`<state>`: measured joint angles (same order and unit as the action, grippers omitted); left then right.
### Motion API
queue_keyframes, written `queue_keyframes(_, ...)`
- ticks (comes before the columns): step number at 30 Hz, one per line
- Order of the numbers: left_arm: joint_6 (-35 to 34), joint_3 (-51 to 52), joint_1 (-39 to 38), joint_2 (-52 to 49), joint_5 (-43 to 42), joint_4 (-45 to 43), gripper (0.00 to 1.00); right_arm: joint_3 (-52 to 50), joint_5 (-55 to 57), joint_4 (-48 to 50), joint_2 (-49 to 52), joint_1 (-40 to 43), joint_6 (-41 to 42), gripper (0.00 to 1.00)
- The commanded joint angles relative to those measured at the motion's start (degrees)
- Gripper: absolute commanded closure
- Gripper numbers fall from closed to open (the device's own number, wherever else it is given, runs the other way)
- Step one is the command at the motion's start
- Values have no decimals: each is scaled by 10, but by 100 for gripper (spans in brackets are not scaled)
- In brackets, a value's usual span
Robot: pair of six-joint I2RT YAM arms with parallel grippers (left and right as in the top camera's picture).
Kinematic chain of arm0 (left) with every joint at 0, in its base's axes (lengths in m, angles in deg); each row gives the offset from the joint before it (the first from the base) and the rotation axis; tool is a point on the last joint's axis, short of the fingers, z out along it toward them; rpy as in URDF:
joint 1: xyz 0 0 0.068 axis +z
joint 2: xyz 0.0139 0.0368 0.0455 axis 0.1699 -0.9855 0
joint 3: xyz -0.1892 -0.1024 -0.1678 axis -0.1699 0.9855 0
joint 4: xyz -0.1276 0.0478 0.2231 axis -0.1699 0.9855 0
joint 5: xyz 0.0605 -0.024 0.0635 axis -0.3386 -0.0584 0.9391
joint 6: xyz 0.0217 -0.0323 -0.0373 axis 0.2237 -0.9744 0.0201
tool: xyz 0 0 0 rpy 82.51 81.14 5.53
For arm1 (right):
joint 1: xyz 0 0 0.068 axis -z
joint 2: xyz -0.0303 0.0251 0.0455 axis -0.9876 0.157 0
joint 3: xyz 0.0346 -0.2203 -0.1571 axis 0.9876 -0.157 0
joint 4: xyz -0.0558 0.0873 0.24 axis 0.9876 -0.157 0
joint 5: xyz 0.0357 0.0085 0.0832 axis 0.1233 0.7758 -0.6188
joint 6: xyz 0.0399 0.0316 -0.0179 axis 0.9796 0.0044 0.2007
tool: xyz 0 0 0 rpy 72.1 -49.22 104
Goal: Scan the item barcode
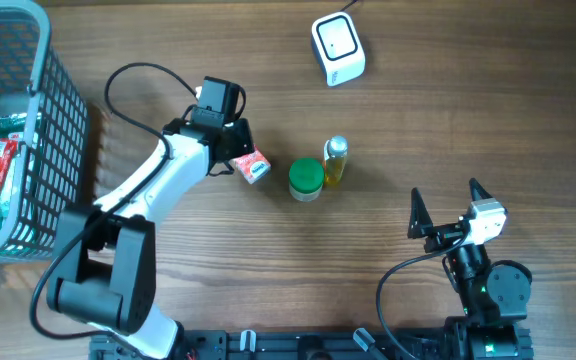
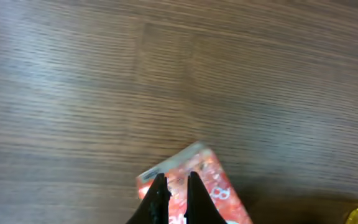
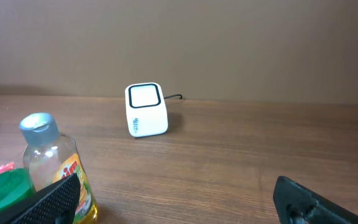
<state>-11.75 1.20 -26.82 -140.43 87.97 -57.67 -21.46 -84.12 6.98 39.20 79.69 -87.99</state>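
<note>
Left tool (image 2: 176,182) sits right over the red carton (image 1: 255,167), fingers clenched, only a sliver between the tips. From the wrist view I can't tell if they nip an edge of the carton or just press on top, so I treat it as not secured. Carton lies on the tabletop (image 1: 448,100), on the robot's side of the scanner (image 1: 338,48) and off to its left, well apart from it. Green-lidded jar (image 1: 306,178) and yellow bottle (image 1: 335,163) stand side by side, almost straight out from the scanner toward the robot, with the jar just beside the carton. Right tool (image 1: 445,195) is released, jaws wide, holding nothing, to the scanner's right and nearer the robot. My read: the step in hand is getting a real grip on the carton. To do it well I open the left tool, straddle the carton's narrow sides and close square, not on a corner. I lift clear before swinging so it doesn't clip the jar. No barcode shows on the upper face, so it's likely on a side or underneath. I plan a wrist roll to present that face to the scanner's window, fingers off the code. Basket (image 1: 63,120), far left of the scanner, is out of the way.
</note>
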Motion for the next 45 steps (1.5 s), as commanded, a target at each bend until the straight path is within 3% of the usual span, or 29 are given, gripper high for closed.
queue_keyframes(1, 1, -7, -22, -39, -14, -17, 96, -1, 1, 2, -1, 3, -2, 0)
queue_keyframes(7, 33, -7, -50, -56, -15, -53, 96, -1, 1, 2, -1, 3, -2, 0)
queue_keyframes(13, 26, -6, -54, -59, -19, -2, 96, -1, 1, 2, -1, 3, -2, 0)
queue_keyframes(16, 26, -6, -54, -59, -56, 31, 96, -1, 1, 2, -1, 3, -2, 0)
queue_keyframes(20, 26, -6, -54, -59, -176, 31, 96, -1, 1, 2, -1, 3, -2, 0)
queue_keyframes(23, -6, -6, -54, -53, -194, 40, 96, -1, 1, 2, -1, 3, -2, 0)
queue_keyframes(29, -15, -6, -54, 19, -175, 44, 96, -1, 1, 2, -1, 3, -2, 0)
queue_keyframes(32, -15, -6, -54, 43, -98, 44, 96, -1, 1, 2, -1, 3, -2, 0)
queue_keyframes(34, -15, -6, -54, 42, -57, 47, 96, -1, 1, 2, -1, 3, -2, 0)
queue_keyframes(40, -15, -3, -63, 26, -37, 79, 96, -1, 1, 2, -1, 3, -2, 0)
queue_keyframes(45, -15, -3, -85, -11, 22, 54, 96, -1, 1, 2, -1, 3, -2, 0)
